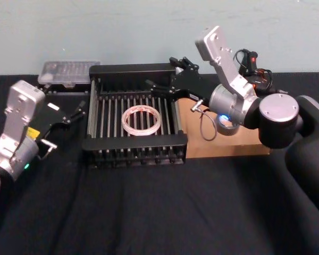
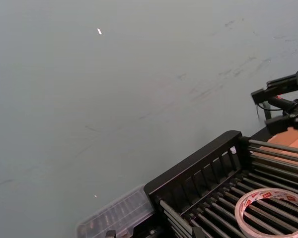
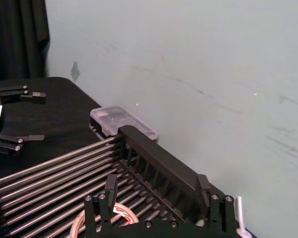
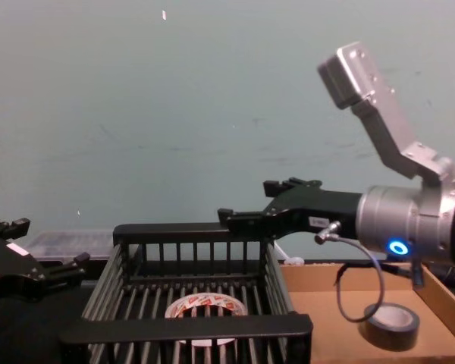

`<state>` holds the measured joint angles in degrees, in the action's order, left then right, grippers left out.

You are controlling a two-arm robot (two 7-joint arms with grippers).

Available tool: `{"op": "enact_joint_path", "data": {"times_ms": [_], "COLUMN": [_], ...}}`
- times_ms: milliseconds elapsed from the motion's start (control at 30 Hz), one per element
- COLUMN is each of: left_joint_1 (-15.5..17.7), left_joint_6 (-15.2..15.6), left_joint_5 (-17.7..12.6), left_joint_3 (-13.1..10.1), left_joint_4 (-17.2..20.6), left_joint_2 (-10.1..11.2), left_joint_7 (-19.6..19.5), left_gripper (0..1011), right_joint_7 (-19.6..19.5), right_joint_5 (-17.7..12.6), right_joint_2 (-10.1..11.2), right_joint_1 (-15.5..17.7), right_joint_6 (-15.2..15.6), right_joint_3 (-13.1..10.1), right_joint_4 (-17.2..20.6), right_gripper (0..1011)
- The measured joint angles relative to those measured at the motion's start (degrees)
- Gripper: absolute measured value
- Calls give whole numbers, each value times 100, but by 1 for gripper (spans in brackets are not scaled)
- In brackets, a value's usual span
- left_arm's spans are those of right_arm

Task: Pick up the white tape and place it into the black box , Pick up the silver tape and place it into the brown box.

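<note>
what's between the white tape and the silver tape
The black box's right slatted wall and a strip of brown box floor separate white tape from silver tape, in the head view.

White tape (image 1: 141, 121) flat in black box (image 1: 135, 143); silver tape (image 4: 392, 326) seemingly flat in brown box (image 4: 326, 311).

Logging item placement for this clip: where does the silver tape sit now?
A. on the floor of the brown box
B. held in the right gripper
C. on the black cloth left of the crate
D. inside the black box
A: the silver tape lies flat on the floor of the brown box, apart from the right gripper above the crate's rim.
</note>
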<state>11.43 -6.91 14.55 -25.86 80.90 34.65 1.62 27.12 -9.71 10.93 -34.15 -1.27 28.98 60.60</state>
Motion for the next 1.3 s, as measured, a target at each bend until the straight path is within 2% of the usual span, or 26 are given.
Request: {"op": "enact_joint_path", "data": {"times_ms": [267, 500, 767, 933, 1300], "left_joint_1": [0, 0, 0, 0, 0], "left_joint_6": [0, 0, 0, 0, 0], "left_joint_5": [0, 0, 0, 0, 0], "left_joint_3": [0, 0, 0, 0, 0], "left_joint_4": [0, 0, 0, 0, 0], "left_joint_2": [0, 0, 0, 0, 0], "left_joint_7": [0, 0, 0, 0, 0], "left_gripper": [1001, 1001, 1001, 1001, 1001], "right_joint_7": [-233, -469, -721, -880, -1400], "right_joint_5": [24, -43, -38, 17, 284], "right_joint_2": [197, 342, 412, 410, 261], "right_joint_1": [346, 727, 1120, 1309, 1791], "right_joint_6": [42, 82, 77, 11, -192], "right_joint_3": [-175, -452, -658, -764, -1059], "right_joint_4": [556, 998, 1341, 1448, 1642], "right_gripper": [1000, 1000, 1000, 1000, 1000]}}
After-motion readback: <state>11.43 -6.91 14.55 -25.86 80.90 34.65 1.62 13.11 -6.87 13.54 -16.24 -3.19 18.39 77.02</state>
